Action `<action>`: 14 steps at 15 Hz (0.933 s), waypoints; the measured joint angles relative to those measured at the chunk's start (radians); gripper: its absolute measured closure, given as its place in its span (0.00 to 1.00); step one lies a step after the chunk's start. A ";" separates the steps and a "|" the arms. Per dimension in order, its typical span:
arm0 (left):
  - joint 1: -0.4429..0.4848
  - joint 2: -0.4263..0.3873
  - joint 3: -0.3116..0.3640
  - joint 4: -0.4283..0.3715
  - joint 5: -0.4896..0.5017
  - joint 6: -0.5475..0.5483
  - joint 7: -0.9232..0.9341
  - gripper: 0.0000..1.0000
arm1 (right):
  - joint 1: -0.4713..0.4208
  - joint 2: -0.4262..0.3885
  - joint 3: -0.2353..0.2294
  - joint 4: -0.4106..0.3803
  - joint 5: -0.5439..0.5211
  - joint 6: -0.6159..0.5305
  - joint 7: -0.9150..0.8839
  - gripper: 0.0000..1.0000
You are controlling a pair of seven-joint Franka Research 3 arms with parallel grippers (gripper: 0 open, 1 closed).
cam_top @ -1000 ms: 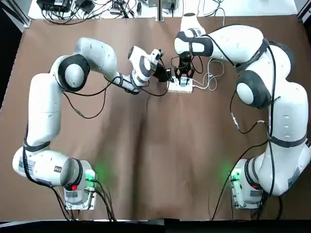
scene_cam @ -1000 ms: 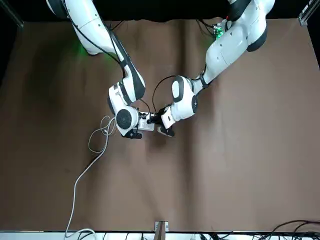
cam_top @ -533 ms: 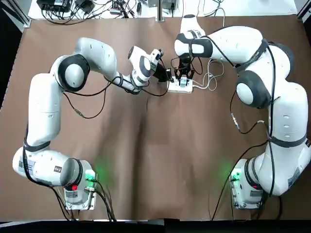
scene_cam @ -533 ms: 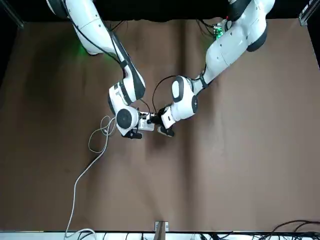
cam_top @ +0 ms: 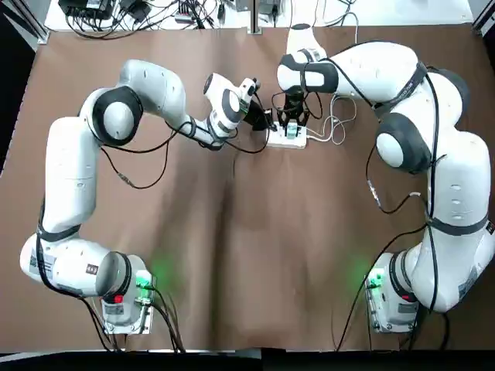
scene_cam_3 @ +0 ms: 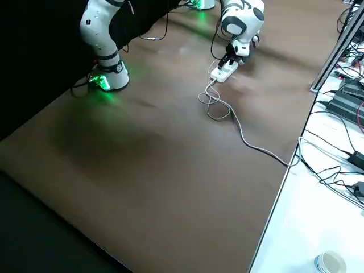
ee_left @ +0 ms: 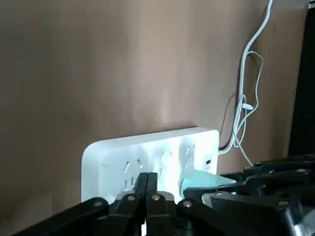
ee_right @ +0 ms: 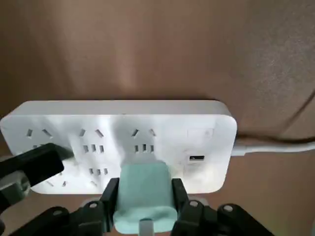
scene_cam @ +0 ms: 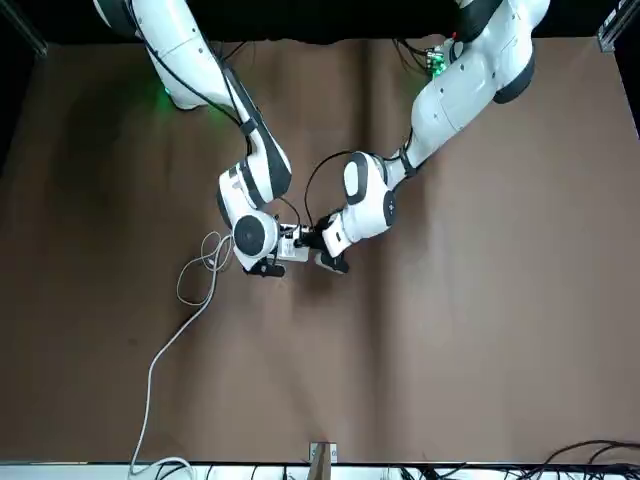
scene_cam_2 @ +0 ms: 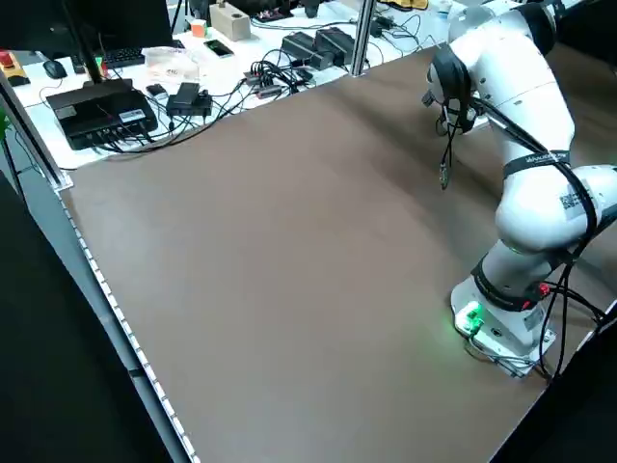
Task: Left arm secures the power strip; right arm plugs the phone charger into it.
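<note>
The white power strip lies flat at the far middle of the table. My left gripper is shut, and its joined fingertips press down on the strip's top face near one end. My right gripper is shut on the teal phone charger, holding it against the strip's socket face beside the USB port. I cannot tell whether its prongs sit in a socket.
White cord loops beside the strip and trails off toward the table's far edge. Cables and electronics lie on the white bench beyond the brown table cover. A metal post stands at the far edge.
</note>
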 joint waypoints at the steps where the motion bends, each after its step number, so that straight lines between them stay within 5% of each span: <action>1: 0.000 0.000 0.000 0.000 0.000 0.000 0.000 0.96 | 0.001 0.000 0.000 -0.002 -0.001 0.003 0.002 0.52; 13: 0.000 0.000 0.000 0.000 0.000 0.000 0.000 0.96 | 0.008 0.001 -0.003 -0.008 -0.006 0.017 0.025 0.52; 14: 0.000 0.000 0.000 0.000 0.000 0.000 0.000 0.96 | 0.009 0.014 0.000 -0.012 -0.006 0.037 0.026 0.38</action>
